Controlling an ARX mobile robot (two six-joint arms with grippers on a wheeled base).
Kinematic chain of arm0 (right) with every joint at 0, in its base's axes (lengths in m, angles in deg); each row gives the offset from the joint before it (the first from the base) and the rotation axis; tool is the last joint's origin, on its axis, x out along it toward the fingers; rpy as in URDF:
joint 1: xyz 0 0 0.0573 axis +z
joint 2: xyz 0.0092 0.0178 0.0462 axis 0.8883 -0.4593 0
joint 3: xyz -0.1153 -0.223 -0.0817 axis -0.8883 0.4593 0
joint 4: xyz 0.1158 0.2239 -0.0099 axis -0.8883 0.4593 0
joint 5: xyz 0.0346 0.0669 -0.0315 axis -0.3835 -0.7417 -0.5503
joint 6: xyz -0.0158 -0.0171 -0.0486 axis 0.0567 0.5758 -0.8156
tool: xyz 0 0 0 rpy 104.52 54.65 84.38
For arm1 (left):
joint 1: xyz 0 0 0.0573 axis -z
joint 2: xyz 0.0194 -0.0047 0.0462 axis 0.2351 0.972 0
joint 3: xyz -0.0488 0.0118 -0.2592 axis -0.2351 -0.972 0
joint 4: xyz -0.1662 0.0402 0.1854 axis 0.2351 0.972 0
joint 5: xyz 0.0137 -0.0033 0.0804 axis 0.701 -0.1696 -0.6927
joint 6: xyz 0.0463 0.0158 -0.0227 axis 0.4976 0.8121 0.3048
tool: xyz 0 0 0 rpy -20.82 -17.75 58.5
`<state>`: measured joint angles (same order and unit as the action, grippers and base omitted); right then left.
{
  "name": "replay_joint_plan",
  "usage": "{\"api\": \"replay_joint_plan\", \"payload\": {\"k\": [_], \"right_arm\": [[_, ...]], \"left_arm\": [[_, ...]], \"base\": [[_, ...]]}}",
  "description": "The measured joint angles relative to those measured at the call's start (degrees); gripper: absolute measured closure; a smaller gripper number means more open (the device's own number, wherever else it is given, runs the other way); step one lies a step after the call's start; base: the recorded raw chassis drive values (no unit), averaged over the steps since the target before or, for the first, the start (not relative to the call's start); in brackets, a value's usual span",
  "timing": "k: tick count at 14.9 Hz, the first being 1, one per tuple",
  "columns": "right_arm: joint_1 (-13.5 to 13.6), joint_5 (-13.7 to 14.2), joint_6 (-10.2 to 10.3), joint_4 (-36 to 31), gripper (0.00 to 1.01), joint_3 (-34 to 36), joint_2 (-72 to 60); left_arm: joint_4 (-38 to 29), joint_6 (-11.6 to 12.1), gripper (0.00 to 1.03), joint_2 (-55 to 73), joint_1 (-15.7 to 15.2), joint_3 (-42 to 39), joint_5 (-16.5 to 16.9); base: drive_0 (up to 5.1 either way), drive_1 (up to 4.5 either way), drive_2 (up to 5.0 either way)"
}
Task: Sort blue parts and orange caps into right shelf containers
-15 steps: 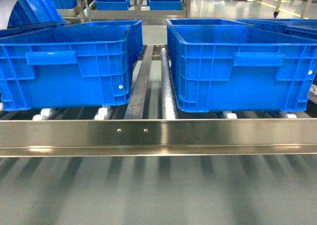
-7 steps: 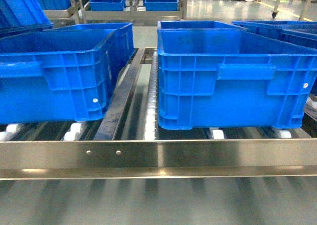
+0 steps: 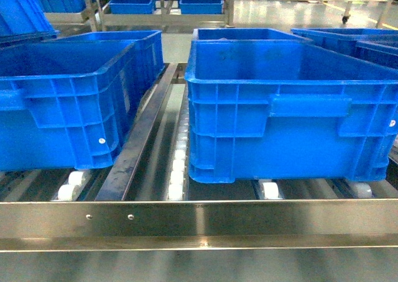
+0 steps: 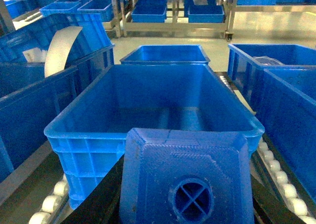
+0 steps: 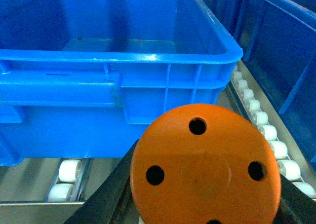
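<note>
right, head view looks square onto the right shelf (image 3: pixel 199 223), its shiny steel front rail running across the bottom with two small rivets in it. behind the rail, white rollers (image 3: pixel 176 173) line the lanes and a dark steel divider (image 3: pixel 134 148) slants back between two big blue containers: one on the left (image 3: pixel 62 108), one just right of centre (image 3: pixel 289 108), both sitting on the rollers, well apart across the divider. more bins stand behind each, and further racks with blue bins sit across a glossy pale floor (image 3: pixel 292 12) at the back. neither arm shows in this view.

left wrist view: a blue part (image 4: pixel 185 179) fills the lower frame, textured face and a round cross-ribbed socket toward the camera, pinched between the left gripper (image 4: pixel 185 204) fingers, dark edges showing on either side. it hangs in front of an open bin (image 4: pixel 158 100), short of its near rim.

right wrist view: an orange cap (image 5: pixel 205 167), flat top with small holes facing the lens, clamped in the right gripper (image 5: pixel 197 204), black fingers flanking it. it sits low in front of a blue bin's (image 5: pixel 113 71) ribbed wall, above the rollers (image 5: pixel 69 177), not over the opening.
</note>
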<state>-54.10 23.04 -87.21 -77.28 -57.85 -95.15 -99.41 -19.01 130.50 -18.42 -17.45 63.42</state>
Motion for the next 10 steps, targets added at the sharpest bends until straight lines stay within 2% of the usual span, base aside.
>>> {"api": "replay_joint_plan", "payload": {"k": [10], "right_arm": [[0.0,0.0,0.0,0.0,0.57,0.0,0.0]], "left_arm": [[0.0,0.0,0.59,0.0,0.0,0.0,0.0]], "base": [[0.0,0.0,0.0]]}}
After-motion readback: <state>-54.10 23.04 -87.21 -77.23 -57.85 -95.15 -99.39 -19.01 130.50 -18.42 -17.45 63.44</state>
